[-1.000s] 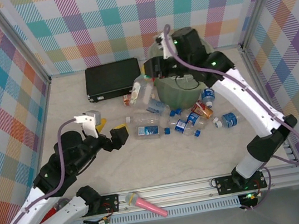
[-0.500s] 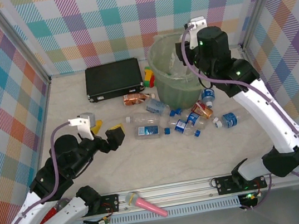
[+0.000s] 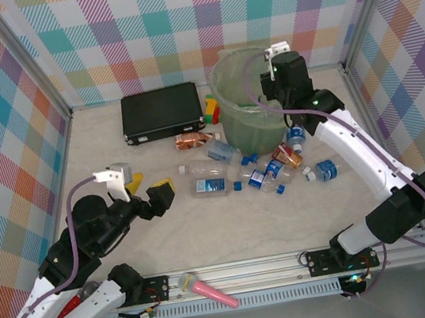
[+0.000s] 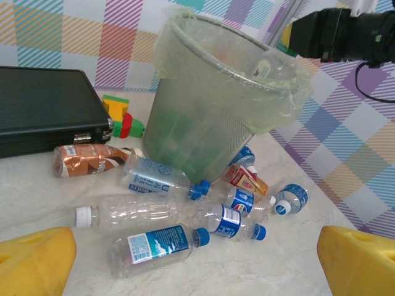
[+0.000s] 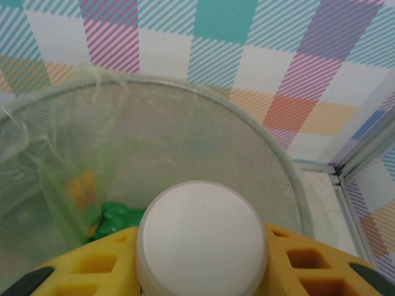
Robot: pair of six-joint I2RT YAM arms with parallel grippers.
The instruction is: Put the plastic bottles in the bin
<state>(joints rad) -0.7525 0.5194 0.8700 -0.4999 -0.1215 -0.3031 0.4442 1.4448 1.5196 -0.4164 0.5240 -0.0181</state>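
Observation:
The bin [image 3: 224,67], a pale-green mesh bucket with a clear liner, stands at the back of the table. My right gripper [image 3: 268,89] hangs over its right rim, shut on a plastic bottle whose white cap [image 5: 200,237] sits between the yellow fingers [image 5: 308,262], above the bin's inside [image 5: 185,142]. A crumpled green wrapper [image 5: 117,219] lies inside. Several plastic bottles lie in front of the bin: a blue-labelled one [image 3: 208,185], another [image 3: 267,173], a copper-brown one [image 3: 190,140]. My left gripper [image 3: 151,186] stands open, left of them and empty, facing the nearest bottle [image 4: 157,246].
A flat black case [image 3: 160,112] lies at the back left, with a small coloured block toy [image 3: 211,109] between it and the bin. A pink stick [image 3: 210,290] rests on the front rail. Blue caps [image 3: 280,189] sit on some of the bottles.
My right arm carried its bottle from the bin's left side across to above the bin's right rim. My left gripper drew back a little to the left, still open.

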